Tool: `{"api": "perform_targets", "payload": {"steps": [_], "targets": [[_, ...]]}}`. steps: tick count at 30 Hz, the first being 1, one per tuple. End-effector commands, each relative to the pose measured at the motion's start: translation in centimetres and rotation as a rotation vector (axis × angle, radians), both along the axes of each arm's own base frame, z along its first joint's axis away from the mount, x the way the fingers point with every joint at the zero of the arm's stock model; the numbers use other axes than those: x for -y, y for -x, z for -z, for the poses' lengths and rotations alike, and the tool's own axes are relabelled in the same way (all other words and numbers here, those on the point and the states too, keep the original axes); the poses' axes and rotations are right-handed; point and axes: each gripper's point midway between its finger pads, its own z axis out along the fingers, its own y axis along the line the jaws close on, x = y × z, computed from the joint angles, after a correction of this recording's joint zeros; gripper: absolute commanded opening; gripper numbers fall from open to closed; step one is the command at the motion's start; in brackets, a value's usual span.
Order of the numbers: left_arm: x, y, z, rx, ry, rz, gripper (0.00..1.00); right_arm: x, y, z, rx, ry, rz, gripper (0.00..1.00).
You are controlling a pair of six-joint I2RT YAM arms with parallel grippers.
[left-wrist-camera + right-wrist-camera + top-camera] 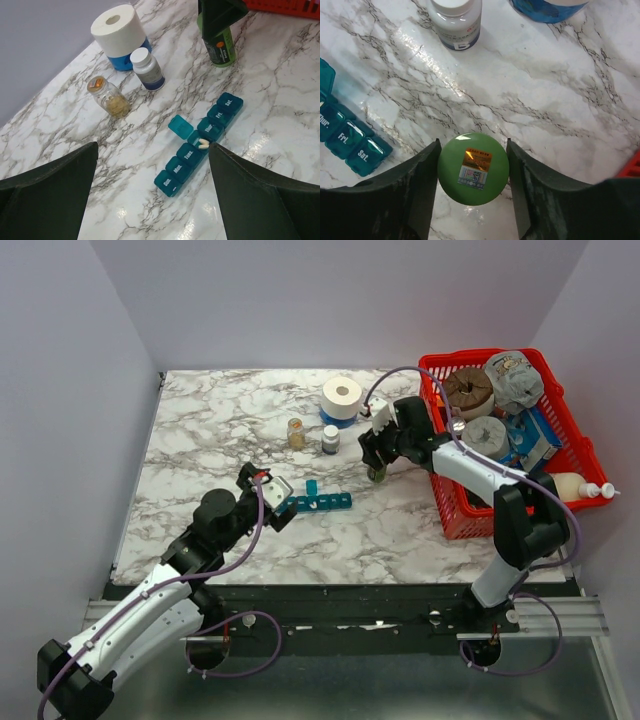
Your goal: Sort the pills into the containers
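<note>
Your left jaws wide open and empty, low over the tabletop [200, 430], teal pill organizer [189, 155] at centre of the top view just right of them, one lid raised, your right jaws opening around the upright green bottle [473, 167], right of centre.

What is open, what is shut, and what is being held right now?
pill organizer, one lid flipped open with white pills inside, other lids shut
green bottle, standing upright, capped, between the right fingers
right end effector, opening around the green bottle
left end effector, open and empty
white bottle, upright, capped
glass bottle, upright, partly filled
</note>
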Motion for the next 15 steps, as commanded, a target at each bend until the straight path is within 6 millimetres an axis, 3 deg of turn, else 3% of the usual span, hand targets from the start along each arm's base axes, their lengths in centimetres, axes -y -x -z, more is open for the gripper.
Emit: {"api": "perform_targets", "payload": {"steps": [1, 2, 4, 7, 8, 10, 11, 12, 14, 15], "targets": [[-0.8, -0.3, 1.0, -0.003, -0.036, -0.035, 0.99, -0.7, -0.3, -1.3, 0.027, -0.041, -0.043, 0.79], [-0.7, -0.3, 1.0, -0.003, -0.038, -0.03, 0.99, -0.9, 0.0, -2.5, 0.047, -0.055, -0.069, 0.89], [-0.5, -0.2, 1.4, -0.004, -0.056, -0.009, 0.99, -1.1, 0.4, -3.8, 0.069, -0.064, -0.096, 0.97], [0.0, 0.2, 2.0, 0.005, -0.075, 0.039, 0.99, -2.0, 1.4, -7.3, 0.106, -0.086, -0.194, 1.0], [0.1, 0.3, 2.5, 0.013, -0.099, 0.053, 0.99, -3.1, 2.8, -8.9, 0.086, -0.13, -0.289, 1.0], [0.3, 0.4, 3.3, 0.014, -0.135, 0.082, 0.99, -4.3, 4.6, -10.0, 0.1, -0.153, -0.467, 1.0], [0.4, 0.5, 3.7, 0.039, -0.177, 0.11, 0.99, -5.2, 7.5, -10.2, 0.082, -0.197, -0.653, 1.0], [0.4, 0.7, 4.5, 0.041, -0.223, 0.14, 0.99, -5.8, 8.4, -11.4, 0.109, -0.218, -0.752, 1.0], [0.5, 1.0, 6.1, 0.028, -0.285, 0.184, 0.99, -6.1, 11.2, -9.7, 0.002, -0.247, -0.897, 1.0], [0.3, 1.1, 6.9, 0.024, -0.335, 0.205, 0.99, -6.8, 11.0, -10.4, 0.05, -0.237, -0.95, 1.0]]}}
